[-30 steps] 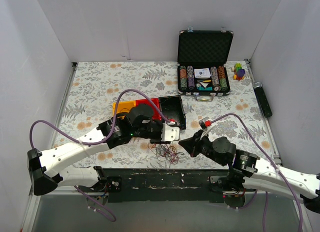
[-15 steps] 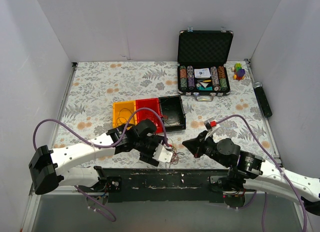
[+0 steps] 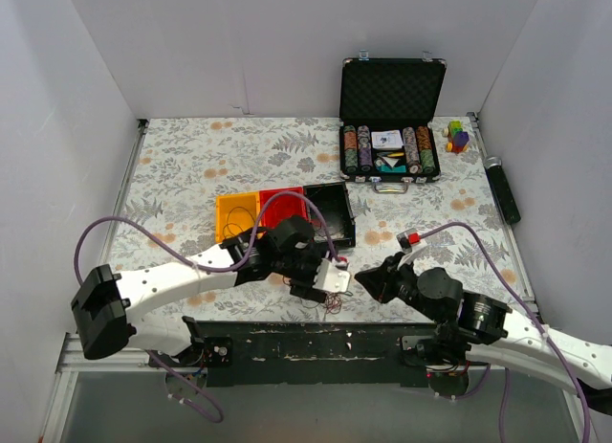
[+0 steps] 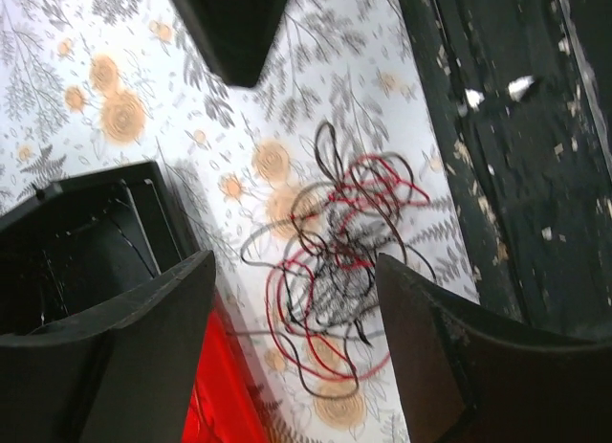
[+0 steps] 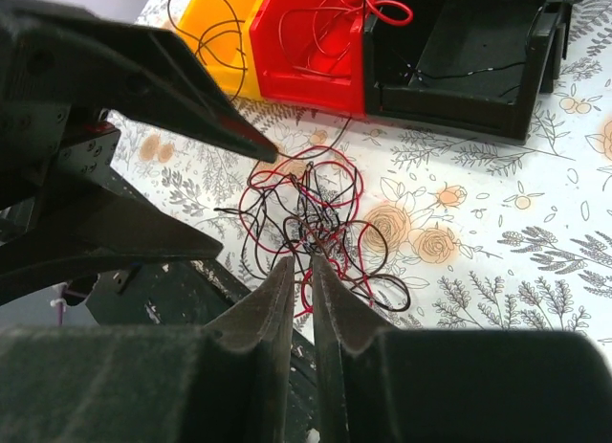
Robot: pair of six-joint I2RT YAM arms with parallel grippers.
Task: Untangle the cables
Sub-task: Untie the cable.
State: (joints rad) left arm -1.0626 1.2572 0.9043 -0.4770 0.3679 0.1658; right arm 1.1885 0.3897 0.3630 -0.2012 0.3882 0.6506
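The cables [image 5: 308,211] are a loose tangle of thin red and black strands on the floral cloth near the table's front edge [image 3: 316,333]. In the top view the cables [image 3: 332,299] lie between the two arms. My left gripper [image 4: 295,261] hovers over the cables [image 4: 335,261], open wide, with nothing between its fingers. My right gripper [image 5: 301,261] points at the near side of the tangle. Its fingers stand a narrow gap apart, with the strands well below the tips; none is caught. Seen from above, the left gripper [image 3: 327,282] and right gripper [image 3: 361,282] flank the tangle.
Yellow [image 3: 234,213], red [image 3: 287,200] and black [image 3: 332,211] bins stand just behind the tangle, with thin wires in them. An open poker chip case [image 3: 392,127] sits at the back right, a black cylinder [image 3: 504,189] along the right wall.
The left gripper opened wide, dipped toward the front edge, then shifted right over the tangle. The right gripper slid slightly away from the tangle and its fingers parted slightly.
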